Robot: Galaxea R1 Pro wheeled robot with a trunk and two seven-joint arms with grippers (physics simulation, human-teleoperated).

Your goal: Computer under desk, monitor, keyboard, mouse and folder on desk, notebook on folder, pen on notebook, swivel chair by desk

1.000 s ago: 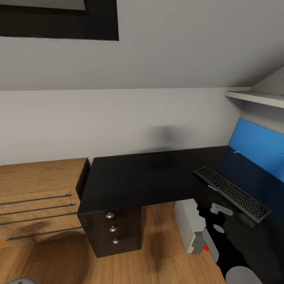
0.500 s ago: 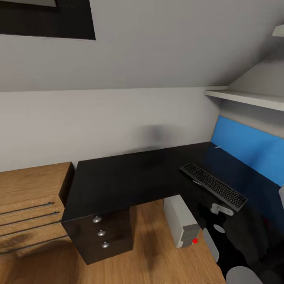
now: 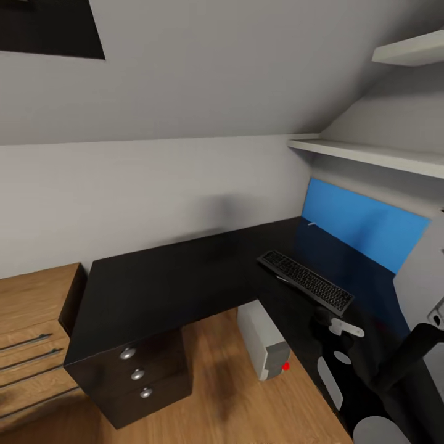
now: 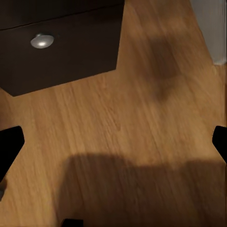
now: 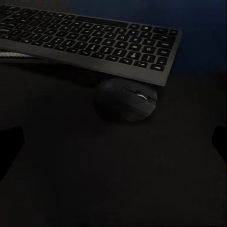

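Both tools were spread wide with nothing held: the right tool (image 5: 113, 142) hung over the glossy black top just short of the mouse, and the left tool (image 4: 113, 146) hung over bare wooden floor near the drawer block.

Taking the keyboard as the landmark, the bench (image 3: 185, 277) carried it on the wing below the blue back panel (image 3: 364, 228). The monitor (image 3: 425, 277) stood on the bench to the right of the keyboard, its grey back toward the camera. The computer (image 3: 264, 339) sat on the floor under the bench, below the keyboard's near edge. The keyboard (image 5: 94, 40) lay flat, and the mouse (image 5: 126, 100) sat tight against its front edge, apparently touching.

So 4 placements looked done. By my judgement the folder, notebook, pen and swivel chair were left.
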